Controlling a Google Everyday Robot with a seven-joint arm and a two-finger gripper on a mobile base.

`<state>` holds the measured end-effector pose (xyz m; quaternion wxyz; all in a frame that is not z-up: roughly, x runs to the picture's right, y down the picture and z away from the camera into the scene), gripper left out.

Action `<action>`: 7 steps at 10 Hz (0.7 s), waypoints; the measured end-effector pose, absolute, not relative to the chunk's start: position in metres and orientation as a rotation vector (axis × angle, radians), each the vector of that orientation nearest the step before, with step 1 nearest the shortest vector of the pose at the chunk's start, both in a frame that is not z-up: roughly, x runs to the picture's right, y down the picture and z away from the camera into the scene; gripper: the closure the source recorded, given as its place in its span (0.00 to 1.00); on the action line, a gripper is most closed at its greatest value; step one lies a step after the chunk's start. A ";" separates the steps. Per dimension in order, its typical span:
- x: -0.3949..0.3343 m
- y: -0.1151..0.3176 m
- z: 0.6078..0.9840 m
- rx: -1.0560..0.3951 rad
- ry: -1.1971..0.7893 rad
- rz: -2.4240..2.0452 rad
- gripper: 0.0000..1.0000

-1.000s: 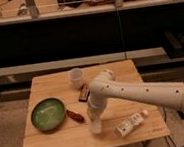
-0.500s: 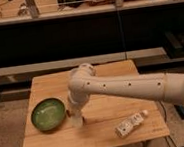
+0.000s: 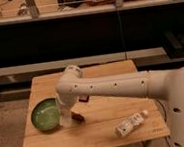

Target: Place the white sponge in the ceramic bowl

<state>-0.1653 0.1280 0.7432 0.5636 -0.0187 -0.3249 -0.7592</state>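
Arm has swung further left than half a second ago; the elbow now sits over the desk's left-centre and the claw hangs down at the right rim of the ceramic bowl, where earlier it was a little right of the bowl. Claw's grip state: cannot tell, the end is a pale blur against the wood. White sponge: cannot pick it out as a separate block; the pale shape at the claw tip may include it, so whether it is held or not cannot be told, and it is not seen lying inside the bowl. The small cup seen a second ago at the desk's back is now hidden behind the arm. Bowl is round, shallow, green glazed with a paler sheen inside, unmoved. Dark reddish-brown bar lies just right of the claw, flat on the desk. White bottle-like package with dark label marks lies tilted near the front right, same spot as before. Desk is light wood, smooth, rectangular. Arm is glossy white, tubular, dotted with small dark points.
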 end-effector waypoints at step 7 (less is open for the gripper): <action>-0.210 0.132 0.759 0.022 -0.772 -1.787 0.72</action>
